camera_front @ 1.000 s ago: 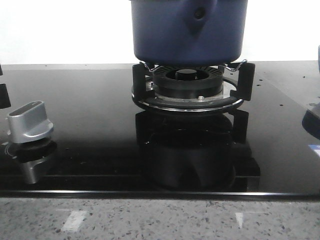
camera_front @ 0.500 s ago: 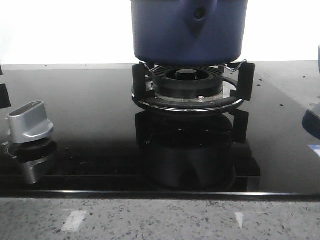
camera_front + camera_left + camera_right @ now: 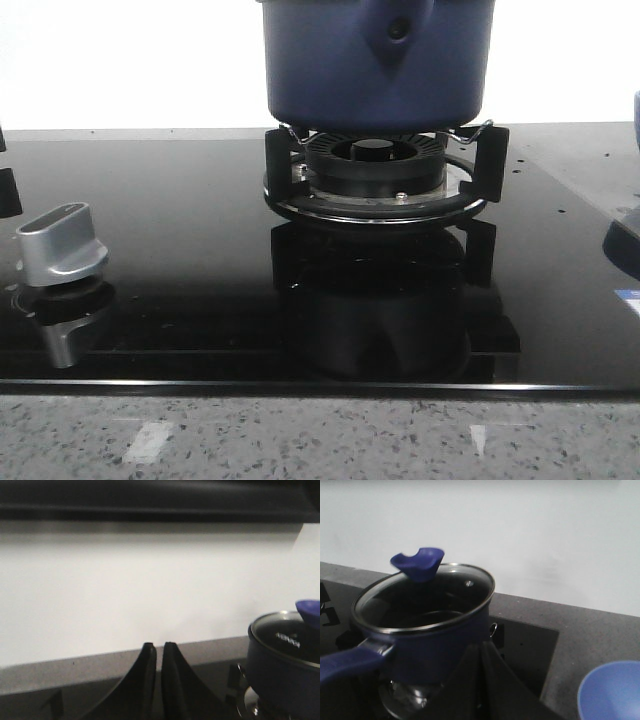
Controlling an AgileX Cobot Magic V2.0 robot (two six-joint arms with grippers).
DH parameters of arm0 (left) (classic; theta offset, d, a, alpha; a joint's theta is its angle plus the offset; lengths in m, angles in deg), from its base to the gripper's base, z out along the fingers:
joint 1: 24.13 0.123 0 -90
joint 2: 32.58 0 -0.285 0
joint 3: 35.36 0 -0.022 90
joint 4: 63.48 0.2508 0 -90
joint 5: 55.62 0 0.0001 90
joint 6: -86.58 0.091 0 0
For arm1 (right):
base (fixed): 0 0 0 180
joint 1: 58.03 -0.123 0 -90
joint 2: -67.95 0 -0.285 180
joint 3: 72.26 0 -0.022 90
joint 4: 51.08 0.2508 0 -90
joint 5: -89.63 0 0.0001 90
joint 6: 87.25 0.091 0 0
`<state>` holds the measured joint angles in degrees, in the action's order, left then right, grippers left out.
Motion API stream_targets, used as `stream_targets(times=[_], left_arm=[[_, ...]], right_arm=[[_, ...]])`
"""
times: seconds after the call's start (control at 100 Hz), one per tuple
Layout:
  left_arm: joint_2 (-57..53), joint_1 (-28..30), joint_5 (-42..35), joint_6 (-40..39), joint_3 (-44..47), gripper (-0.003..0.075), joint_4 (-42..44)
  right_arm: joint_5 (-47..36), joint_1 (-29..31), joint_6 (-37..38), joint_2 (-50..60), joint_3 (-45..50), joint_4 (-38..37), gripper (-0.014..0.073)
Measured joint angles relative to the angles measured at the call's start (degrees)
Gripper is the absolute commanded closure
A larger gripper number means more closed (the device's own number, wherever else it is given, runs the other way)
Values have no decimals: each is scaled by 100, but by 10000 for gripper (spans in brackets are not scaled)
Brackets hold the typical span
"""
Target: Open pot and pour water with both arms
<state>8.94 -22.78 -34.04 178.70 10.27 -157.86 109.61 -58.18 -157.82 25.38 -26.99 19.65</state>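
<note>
The dark navy-blue pot (image 3: 375, 62) stands on the gas burner (image 3: 375, 170) at the middle back of the black stove. Its top is cut off in the front view. The right wrist view shows the pot (image 3: 435, 642) with a glass lid (image 3: 427, 597), a blue lid knob (image 3: 417, 564) and a blue handle (image 3: 347, 662). The left wrist view shows the pot (image 3: 285, 665) off to one side. My left gripper (image 3: 156, 647) is shut and empty, away from the pot. My right gripper (image 3: 481, 647) is shut and empty, close beside the pot's wall.
A silver stove knob (image 3: 60, 243) sits at the front left of the glass cooktop (image 3: 180, 230). A paler-blue bowl (image 3: 612, 692) stands on the grey counter at the right, its edge showing in the front view (image 3: 628, 245). A speckled counter edge (image 3: 320, 435) runs along the front.
</note>
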Motion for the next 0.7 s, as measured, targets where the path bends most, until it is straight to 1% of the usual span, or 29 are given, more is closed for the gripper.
stream_targets(times=[0.09,0.18,0.3,0.43,0.7], left_arm=[[-631,-3,0,120,580,741,-223],[-1230,-3,-3,153,940,741,-328],[-1766,-3,-27,170,1307,741,-397],[-2090,-3,-27,179,1466,741,-459],[-2146,-3,-27,179,1504,741,-474]], right_arm=[[-157,0,-23,800,558,28,641],[-299,0,-37,1494,1054,98,641],[-472,0,-37,2099,1500,219,641],[-538,0,-37,2340,1676,482,641],[-573,0,-37,2365,1722,555,641]])
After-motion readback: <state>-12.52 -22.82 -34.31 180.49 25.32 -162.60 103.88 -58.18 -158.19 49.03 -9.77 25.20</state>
